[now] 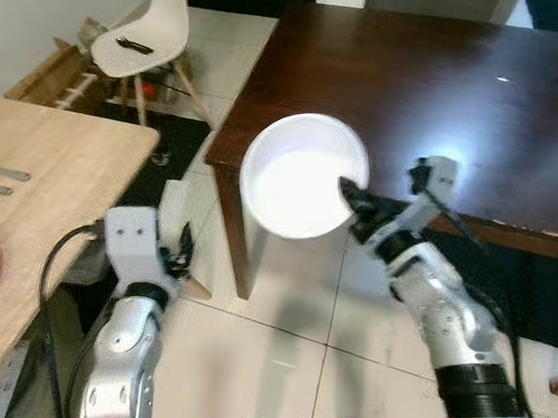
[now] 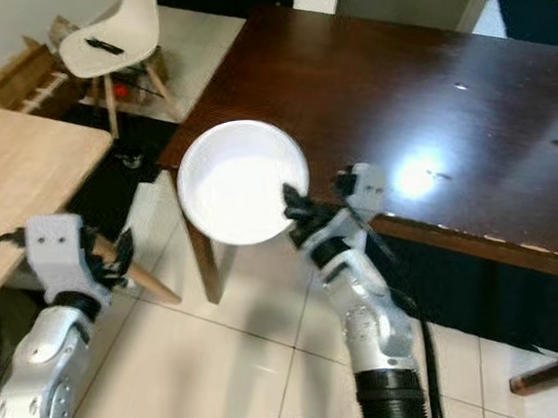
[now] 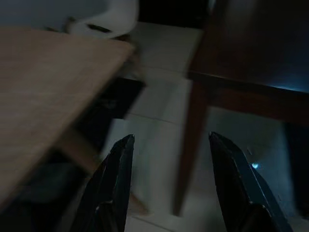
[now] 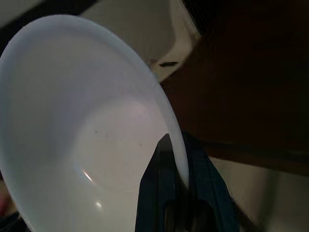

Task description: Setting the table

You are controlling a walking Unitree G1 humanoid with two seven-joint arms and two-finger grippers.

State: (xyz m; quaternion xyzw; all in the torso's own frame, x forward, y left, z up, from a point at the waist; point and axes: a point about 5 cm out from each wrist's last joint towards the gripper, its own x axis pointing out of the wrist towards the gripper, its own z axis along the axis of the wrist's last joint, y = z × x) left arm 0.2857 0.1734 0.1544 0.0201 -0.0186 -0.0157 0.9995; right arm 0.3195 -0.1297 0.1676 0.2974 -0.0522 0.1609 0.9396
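Left eye view: my right gripper (image 1: 349,199) pinches the rim of a round, smooth white bowl (image 1: 301,176) over the glossy dark wooden table (image 1: 425,89) corner. My left gripper (image 3: 169,159) hangs open beside the pale wooden table (image 1: 51,170); a white chair (image 1: 151,29) stands beyond.

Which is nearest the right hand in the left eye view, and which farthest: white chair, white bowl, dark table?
1. White bowl: its rim is pinched in the right hand.
2. Dark table: just beyond, its near edge by the wrist.
3. White chair: far off, up on the robot's left.
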